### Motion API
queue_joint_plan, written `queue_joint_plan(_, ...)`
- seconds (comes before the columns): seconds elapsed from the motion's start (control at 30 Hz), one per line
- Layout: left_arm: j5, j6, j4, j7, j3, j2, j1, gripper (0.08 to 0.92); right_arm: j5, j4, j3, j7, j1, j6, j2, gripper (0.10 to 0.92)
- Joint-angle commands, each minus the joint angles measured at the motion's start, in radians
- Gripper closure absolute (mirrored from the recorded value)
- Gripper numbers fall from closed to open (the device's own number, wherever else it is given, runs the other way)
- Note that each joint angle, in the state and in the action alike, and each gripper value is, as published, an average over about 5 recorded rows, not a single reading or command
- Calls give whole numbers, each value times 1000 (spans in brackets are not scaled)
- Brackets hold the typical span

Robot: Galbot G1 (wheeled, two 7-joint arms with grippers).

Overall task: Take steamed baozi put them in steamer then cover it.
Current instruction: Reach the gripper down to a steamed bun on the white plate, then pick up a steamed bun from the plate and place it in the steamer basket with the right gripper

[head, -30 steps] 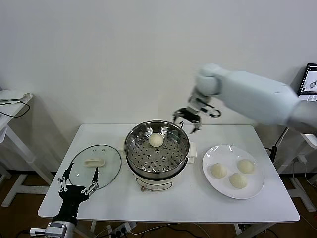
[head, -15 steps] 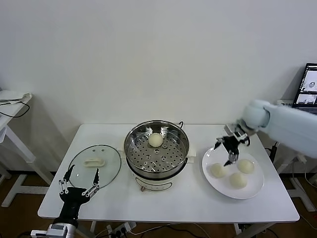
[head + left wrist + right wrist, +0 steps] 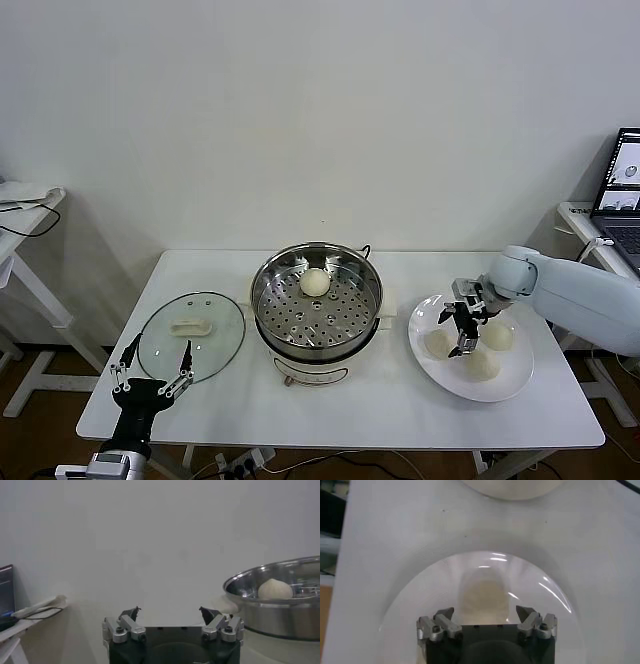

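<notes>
Right pincer (image 3: 465, 322): 1 second back it hangs over the steamer's (image 3: 316, 297) far rim; now it sits low over the white plate (image 3: 505, 377), wide apart above the plate's left bun (image 3: 438, 343), beside the other 2. Right arm swings off to the robot's right and drops low.

Left pincer (image 3: 150, 370): sinks a little toward the near tabletop (image 3: 370, 400) edge, prongs spread.

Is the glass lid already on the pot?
No, the glass lid lies flat on the table, left of the open pot.
</notes>
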Motion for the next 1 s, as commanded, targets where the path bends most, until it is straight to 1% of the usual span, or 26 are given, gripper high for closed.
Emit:
queue_joint_plan(0.03, -1, 0, 0, 0, -3, 0, 2, 177, 3, -39, 29, 37, -59, -26, 30, 217)
queue_joint_plan(0.27, -1, 0, 1, -1, -2, -2, 2, 177, -7, -18, 26, 24, -31, -32, 23, 326)
queue_joint_plan(0.4, -1, 1, 0, -1, -2, -1, 2, 177, -6, 17, 16, -4, 28, -34, 8, 359)
queue_joint_plan(0.5, -1, 1, -2, -1, -2, 1, 2, 177, -6, 48, 1, -78, 109, -35, -7, 370)
queue_joint_plan(0.6, -2, 0, -1, -1, -1, 5, -3, 177, -6, 64, -40, -190, 249, -29, 2, 385)
queue_joint_plan(0.7, -4, 0, -2, -2, 4, 8, -9, 177, 20, 80, -96, -291, 419, -25, 42, 413)
queue_joint_plan(0.8, -5, 0, -4, -2, 10, 13, -14, 177, 62, 104, -139, -355, 546, -34, 101, 426)
queue_joint_plan(0.9, -6, 0, -6, -2, 15, 17, -19, 177, 116, 135, -166, -380, 634, -55, 179, 428)
queue_joint_plan(1.0, -7, 0, -7, -3, 21, 20, -24, 177, 196, 173, -185, -372, 692, -95, 259, 431)
